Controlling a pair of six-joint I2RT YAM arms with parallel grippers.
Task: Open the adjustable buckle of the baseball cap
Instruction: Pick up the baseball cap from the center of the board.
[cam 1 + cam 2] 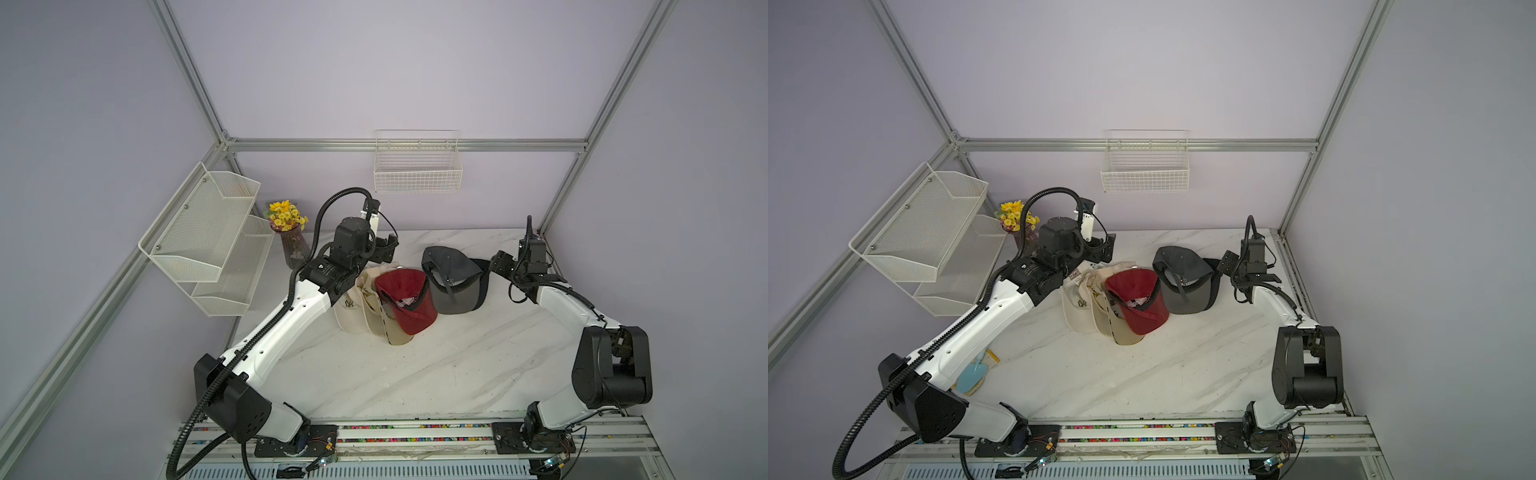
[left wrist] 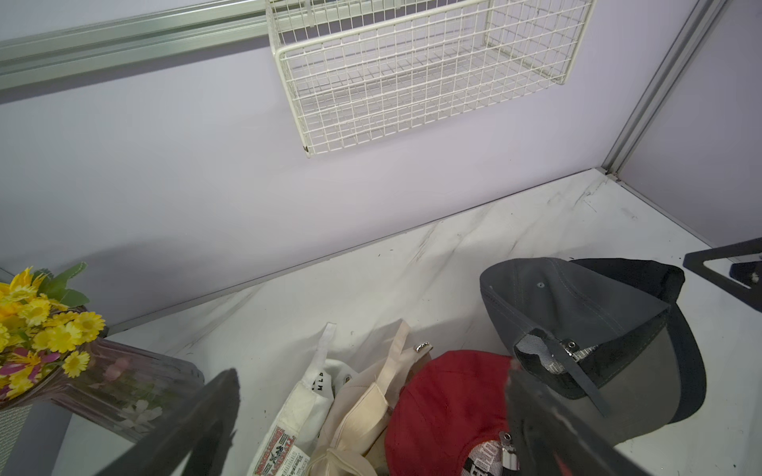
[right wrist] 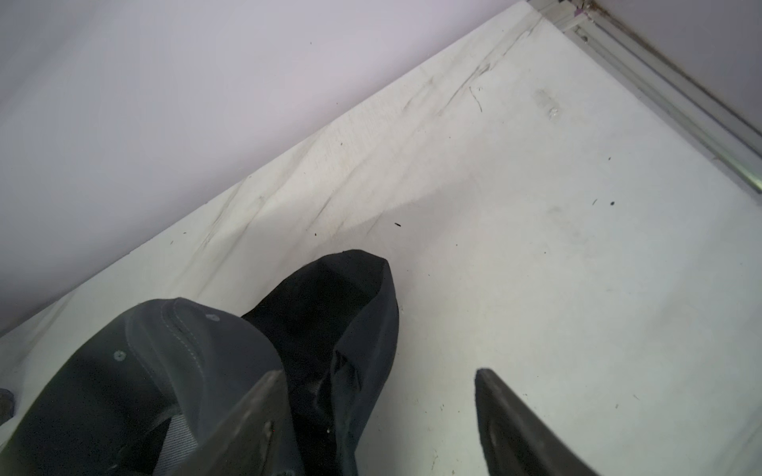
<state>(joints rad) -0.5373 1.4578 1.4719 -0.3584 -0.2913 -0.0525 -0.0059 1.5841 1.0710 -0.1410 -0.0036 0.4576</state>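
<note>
Although its metal buckle [image 2: 571,344] looked not yet undone, the grey baseball cap [image 1: 453,286] lay upturned toward the back right of the table [image 1: 415,374]. Its rear strap [image 2: 585,383] and loose tail faced up, apparently where a gripper could reach them. The right gripper [image 3: 377,373] was moving above the table at the dark brim of a navy cap under the grey one, jaws apart with the brim edge between them and nothing clamped. It seemed about to grasp the navy cap. The left gripper [image 1: 384,251] hovered spread to its widest above a red cap [image 1: 405,299] and cream caps [image 1: 353,307] heaped just beside the grey one, holding nothing and angled toward the strap side. A flower vase [image 1: 295,249] and wire basket [image 1: 417,174] stood clear behind.
</note>
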